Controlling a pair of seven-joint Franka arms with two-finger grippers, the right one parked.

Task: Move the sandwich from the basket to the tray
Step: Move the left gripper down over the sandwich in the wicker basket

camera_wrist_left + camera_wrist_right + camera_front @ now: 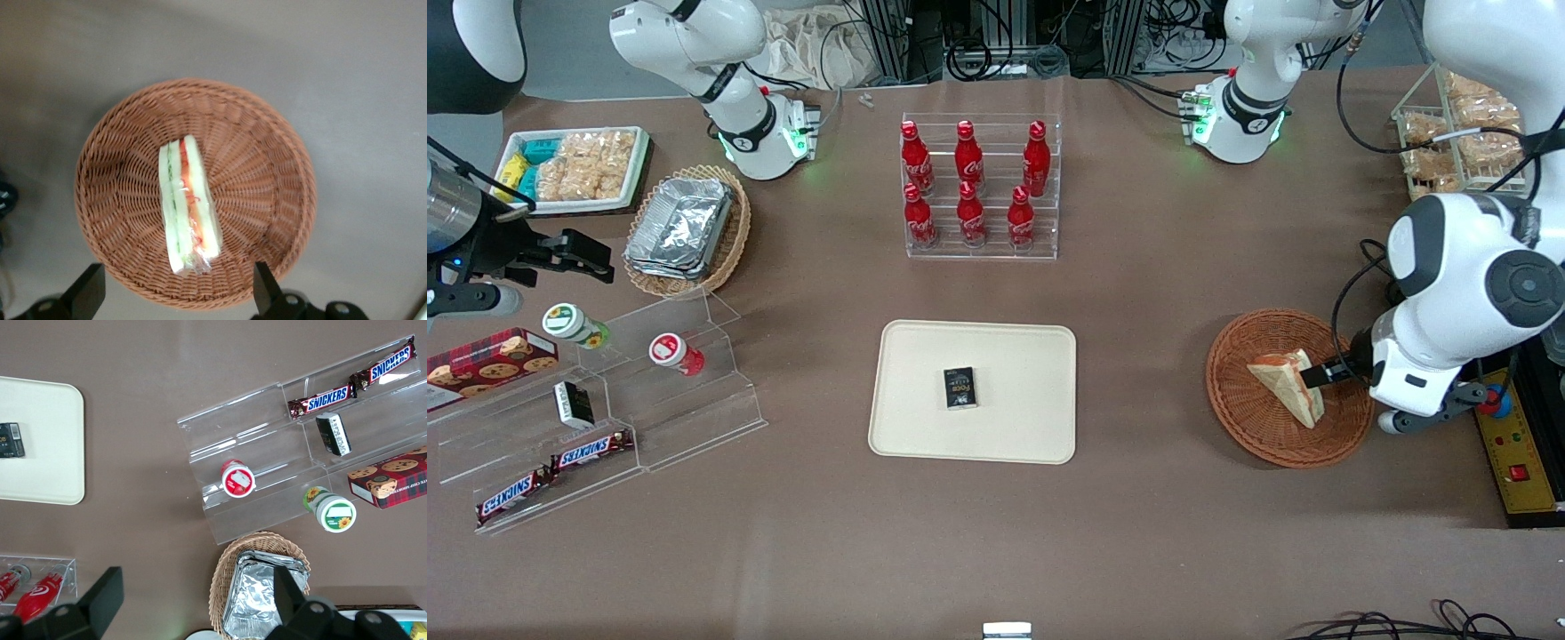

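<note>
A brown surface [1138, 533] carries a cream-beige tray [925, 418] near its middle, bare except for a small black box [959, 388], so there is room for the sandwich. Toward the working arm's end sits the round reddish-brown wicker basket [1254, 436], where the wrapped sandwich [188, 207] lies on its side with its red and green filling showing. The gripper [179, 287] hangs over the basket with its fingers spread wide and holding nothing, apparently lined up to straddle the wedge.

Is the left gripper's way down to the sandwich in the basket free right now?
Probably yes. The gripper hangs open over the basket, fingers spread wider than the sandwich, which lies alone, filling edge up, nothing covering it.
</note>
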